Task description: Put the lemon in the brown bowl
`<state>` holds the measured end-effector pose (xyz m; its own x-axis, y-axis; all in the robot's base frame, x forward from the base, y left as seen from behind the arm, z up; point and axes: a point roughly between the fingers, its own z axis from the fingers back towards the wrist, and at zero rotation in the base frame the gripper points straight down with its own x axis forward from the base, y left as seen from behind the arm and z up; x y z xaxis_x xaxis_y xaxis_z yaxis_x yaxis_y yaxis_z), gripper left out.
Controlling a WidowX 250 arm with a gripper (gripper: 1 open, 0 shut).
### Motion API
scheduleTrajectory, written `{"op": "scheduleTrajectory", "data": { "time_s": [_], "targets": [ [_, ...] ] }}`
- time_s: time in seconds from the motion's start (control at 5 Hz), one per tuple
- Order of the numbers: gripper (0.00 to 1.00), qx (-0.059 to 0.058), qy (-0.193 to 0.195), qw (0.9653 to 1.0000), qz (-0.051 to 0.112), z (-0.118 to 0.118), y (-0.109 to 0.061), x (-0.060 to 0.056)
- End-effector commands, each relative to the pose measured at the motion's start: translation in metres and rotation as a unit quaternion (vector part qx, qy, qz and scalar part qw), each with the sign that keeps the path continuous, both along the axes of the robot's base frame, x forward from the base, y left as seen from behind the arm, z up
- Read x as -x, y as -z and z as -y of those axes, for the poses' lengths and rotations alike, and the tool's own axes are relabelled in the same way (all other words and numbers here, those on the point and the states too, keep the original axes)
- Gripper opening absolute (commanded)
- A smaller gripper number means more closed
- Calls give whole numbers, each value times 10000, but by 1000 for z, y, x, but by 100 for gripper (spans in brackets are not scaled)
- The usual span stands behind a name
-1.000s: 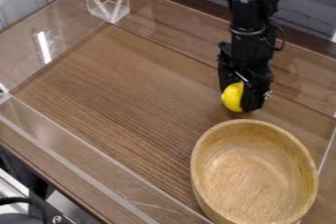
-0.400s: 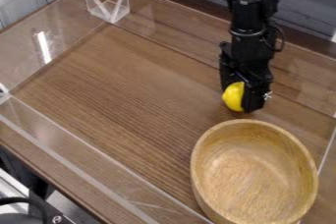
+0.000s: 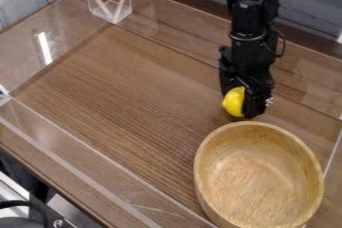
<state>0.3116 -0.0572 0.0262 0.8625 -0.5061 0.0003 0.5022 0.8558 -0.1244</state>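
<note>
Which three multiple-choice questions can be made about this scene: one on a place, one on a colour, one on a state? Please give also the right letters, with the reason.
1. Where is the lemon?
A) Inside the brown bowl
B) At the gripper, outside the bowl
C) Beside the clear object at the table's far left

2. What colour is the gripper?
A) White
B) Red
C) Black

3. In what state is the bowl?
A) Upside down
B) Upright, with nothing in it
C) Upright, with the lemon in it

Right letters:
1: B. The lemon shows at the lower end of the gripper, just beyond the rim of the brown bowl.
2: C. The gripper's parts look black against the brown table.
3: B. The bowl's opening faces up, and its bare inside is visible.
</note>
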Motion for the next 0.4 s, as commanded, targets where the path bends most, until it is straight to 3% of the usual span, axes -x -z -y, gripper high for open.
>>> {"op": "scheduleTrajectory", "data": {
  "time_s": [0.0,0.2],
  "targets": [
    [0,-22,-1,10000,67,4,-11,9],
    [0,-36,-56,10000,65,6,-15,15]
  ]
}}
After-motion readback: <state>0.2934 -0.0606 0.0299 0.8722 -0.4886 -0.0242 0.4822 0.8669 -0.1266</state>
